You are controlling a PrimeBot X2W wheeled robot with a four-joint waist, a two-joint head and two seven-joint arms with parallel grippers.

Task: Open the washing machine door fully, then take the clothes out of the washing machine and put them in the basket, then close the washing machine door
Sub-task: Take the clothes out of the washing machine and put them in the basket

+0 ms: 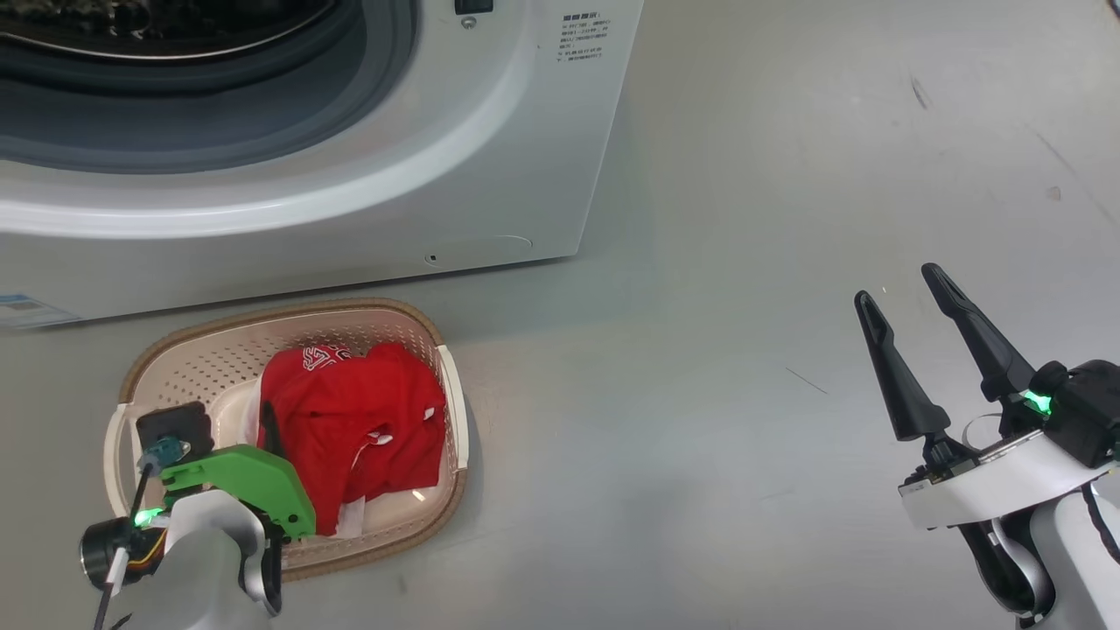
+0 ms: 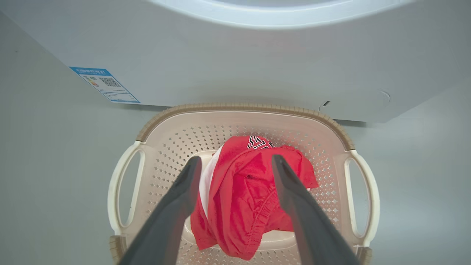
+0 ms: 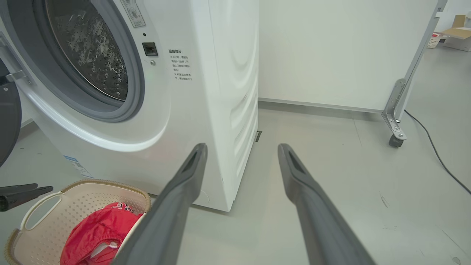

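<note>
Left gripper (image 2: 236, 159) spread wide, empty, above basket (image 2: 239, 107) on floor w/ red clothes (image 2: 239, 198) lying inside. Right gripper (image 1: 896, 284) wide open, empty. Washing machine (image 1: 490, 131) drum looks unloaded; washing machine door (image 3: 7, 121) open, not yet shut.

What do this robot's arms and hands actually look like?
Each arm is a glossy white shell. The right gripper and left gripper each have two long, tapering dark grey fingers. Small green lights glow at the wrists. The left wrist carries a bright green plate and a thin black cable.
</note>
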